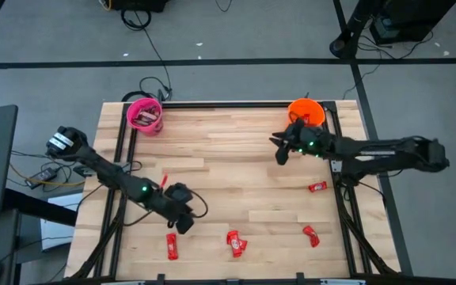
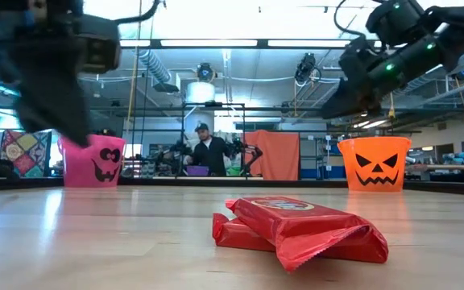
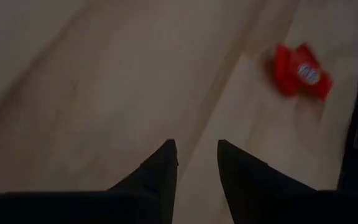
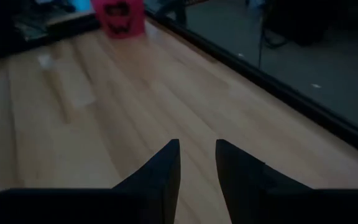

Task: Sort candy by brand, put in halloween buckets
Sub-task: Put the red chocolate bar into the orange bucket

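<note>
1. High view: the left gripper (image 1: 182, 224) is hanging over the table (image 1: 236, 166) at about 7 o'clock of centre, nothing visible in it. The right gripper (image 1: 279, 153) is hovering at about 2 o'clock, just short of the orange bucket (image 1: 306, 112). The pink bucket (image 1: 144, 115) is sitting at 11 o'clock w/ wrappers inside. Red candy is lying loose: one bar (image 1: 171, 246) at 7, a pair (image 1: 235, 243) at 6, two more (image 1: 312, 235) (image 1: 317, 187) at 4–5.
2. Low view: the pair (image 2: 300, 232) is lying stacked, crinkly film, flared crimped ends. Judgement: light, thin, slippery wrapper; bar inside prob. brittle, so pinching across the narrow mid-body is looking safest, not the end flaps.
3. Left wrist view: fingers (image 3: 160, 171) are standing slightly parted, empty; the pair (image 3: 300, 71) is lying ahead, well apart.
4. Right wrist view: fingers (image 4: 164, 165) are standing parted a little, gripping nothing; the pink bucket (image 4: 118, 17) is showing far across the boards.
</note>
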You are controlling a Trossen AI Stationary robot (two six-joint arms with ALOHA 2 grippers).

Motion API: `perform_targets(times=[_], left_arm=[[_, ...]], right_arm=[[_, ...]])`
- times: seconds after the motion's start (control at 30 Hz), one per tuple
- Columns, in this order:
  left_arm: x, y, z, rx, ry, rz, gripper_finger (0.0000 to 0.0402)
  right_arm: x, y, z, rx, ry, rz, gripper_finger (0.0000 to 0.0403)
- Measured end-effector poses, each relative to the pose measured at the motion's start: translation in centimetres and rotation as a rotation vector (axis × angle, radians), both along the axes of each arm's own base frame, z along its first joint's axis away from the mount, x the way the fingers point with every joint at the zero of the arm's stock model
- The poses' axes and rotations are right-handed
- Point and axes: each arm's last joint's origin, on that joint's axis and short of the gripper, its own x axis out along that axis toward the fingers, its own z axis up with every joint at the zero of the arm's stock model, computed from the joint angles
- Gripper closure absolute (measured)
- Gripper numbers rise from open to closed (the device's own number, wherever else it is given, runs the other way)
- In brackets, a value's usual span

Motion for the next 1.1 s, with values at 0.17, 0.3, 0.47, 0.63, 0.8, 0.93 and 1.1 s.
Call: perform_targets(times=[0.17,0.3,0.47,0.63,0.8,0.93,1.1], left_arm=[[-1.7,-1.4,-0.5,-0.114,0.117,0.103,0.0283],[-3.1,-3.2,-0.6,-0.248,0.162,0.218,0.0283],[-4.8,-5.1,-0.6,-0.352,0.169,0.333,0.0283],[-6.1,-6.4,-0.6,-0.439,0.197,0.404,0.0283],[-6.1,-8.0,-1.1,-0.475,0.237,0.493,0.0283],[-5.0,-9.6,-2.1,-0.442,0.265,0.513,0.0283],[-4.0,-10.9,-3.3,-0.410,0.289,0.523,0.0282]], right_arm=[[2.5,1.5,-1.0,-0.025,-0.039,0.079,0.0288],[4.4,2.9,-1.1,-0.063,-0.149,0.188,0.0288],[6.0,5.0,-1.5,-0.107,-0.227,0.309,0.0288],[6.7,7.0,-3.2,-0.123,-0.176,0.340,0.0288],[6.9,8.5,-4.3,-0.124,-0.129,0.349,0.0288],[6.8,9.6,-4.4,-0.120,-0.133,0.358,0.0288],[6.6,10.6,-4.1,-0.152,-0.160,0.361,0.0289]])
